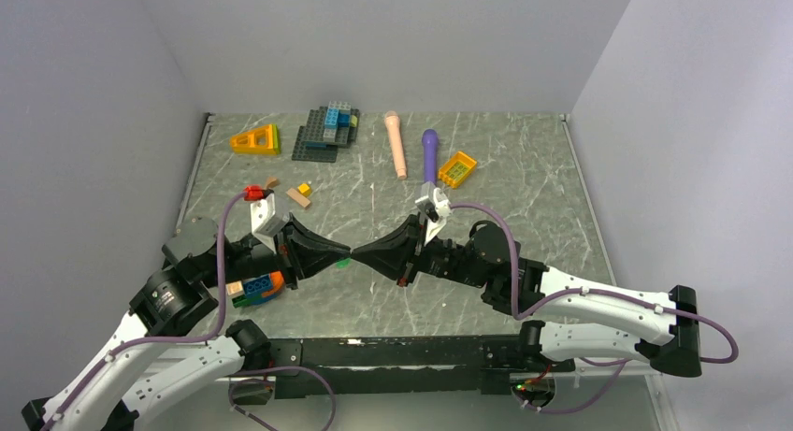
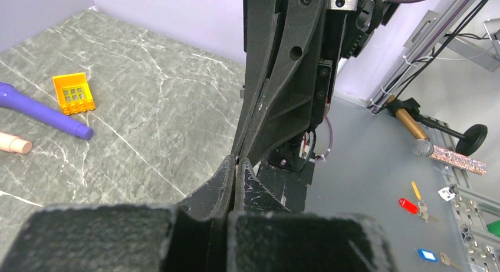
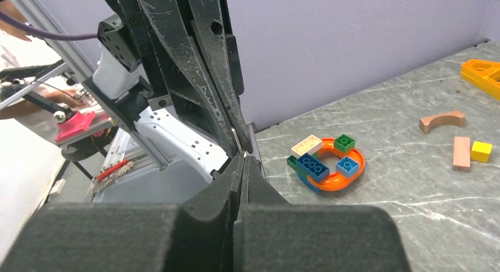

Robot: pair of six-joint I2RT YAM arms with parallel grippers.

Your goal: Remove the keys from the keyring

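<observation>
My left end effector [image 1: 346, 254] and right end effector [image 1: 360, 255] are both closed, tips meeting above the surface [image 1: 524, 169]. The keyring seems pinched there, mostly hidden. I judge it light, stiff, slippery steel, best pinched across its coiled wire.

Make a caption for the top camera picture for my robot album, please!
Left pincer and right pincer, both shut, meet tip to tip over a marble table dotted with toy bricks.

A grey-green, white-veined marbled table [image 1: 524, 169] stands enclosed by plain pale lavender walls [image 1: 393, 38] at the back and on both sides, under soft, even light.
</observation>
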